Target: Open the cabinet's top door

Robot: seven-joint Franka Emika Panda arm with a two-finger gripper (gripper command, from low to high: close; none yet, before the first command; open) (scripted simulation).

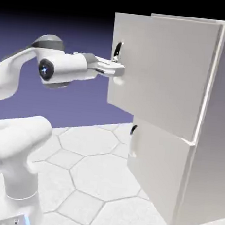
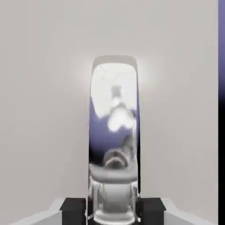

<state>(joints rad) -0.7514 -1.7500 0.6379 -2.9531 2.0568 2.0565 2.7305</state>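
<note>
The end effector (image 1: 118,68) pinches the shiny handle (image 2: 114,136) at the free edge of the top door (image 1: 163,66). This rigid panel of the cabinet (image 1: 213,144) stands slightly ajar; the metal looks slippery.

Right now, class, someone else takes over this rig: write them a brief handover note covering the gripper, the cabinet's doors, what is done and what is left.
Gripper: shut on the handle of the top door, arm reaching in level.
Cabinet: the top door stands slightly ajar, its handle edge out from the front; the lower door looks shut.
Done: handle reached and gripped, door cracked open.
Left: pull the door open further, then let go.
</note>
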